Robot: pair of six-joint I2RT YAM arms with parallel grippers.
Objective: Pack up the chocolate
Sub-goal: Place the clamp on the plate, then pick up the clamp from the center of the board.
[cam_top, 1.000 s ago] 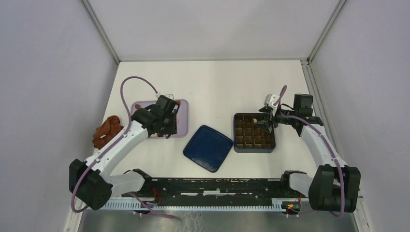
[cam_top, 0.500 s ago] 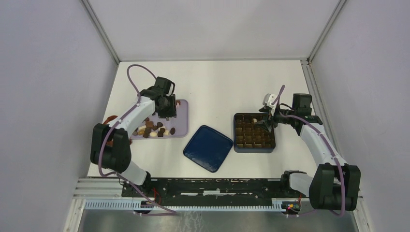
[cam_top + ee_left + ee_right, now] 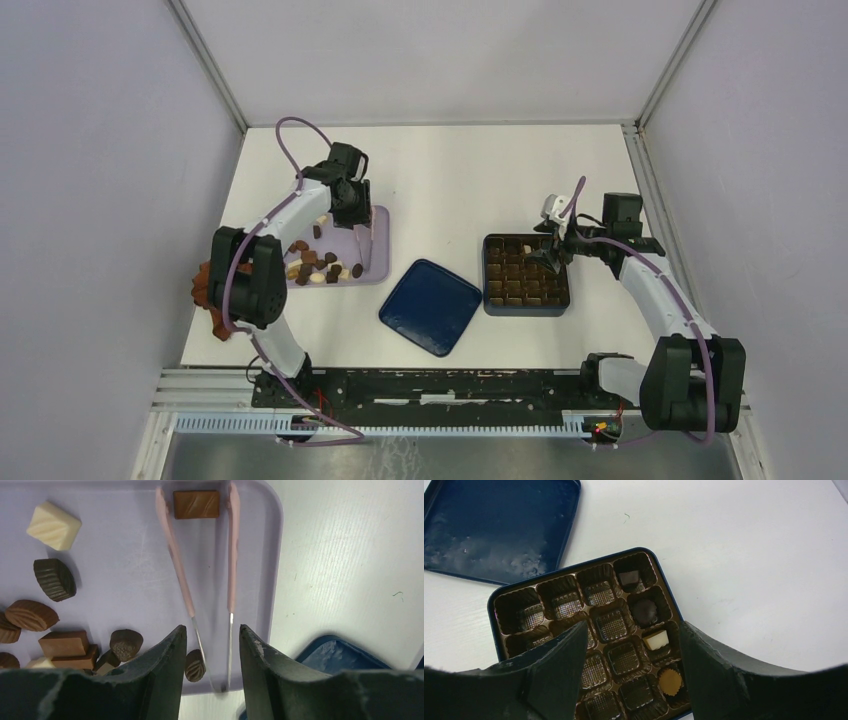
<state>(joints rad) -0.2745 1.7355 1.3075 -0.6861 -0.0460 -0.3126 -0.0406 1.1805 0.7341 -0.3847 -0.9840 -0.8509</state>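
Loose chocolate [image 3: 315, 265] lies on a lavender tray [image 3: 380, 278]: cream [image 3: 53, 525], dark [image 3: 55, 579] and mid-brown [image 3: 31, 615] pieces. Pink tongs [image 3: 172, 545] rest on the tray with a brown square piece [image 3: 196, 504] between their tips. My left gripper [image 3: 212, 635] hovers part open over the tongs' pink end. My right gripper [image 3: 631, 645] is wide open and empty above the dark blue box [image 3: 491, 625]. The box's cups hold a few pieces, among them a white one [image 3: 657, 640].
The box's blue lid [image 3: 431, 306] lies between tray and box [image 3: 487, 300]. A reddish-brown cloth [image 3: 205, 290] sits at the table's left edge, partly behind the left arm. White walls close in the table at the back and both sides.
The left arm has swung round and its gripper has moved from the tray's near side to its far right corner, uncovering the loose pieces and the tongs. The right arm has not moved.
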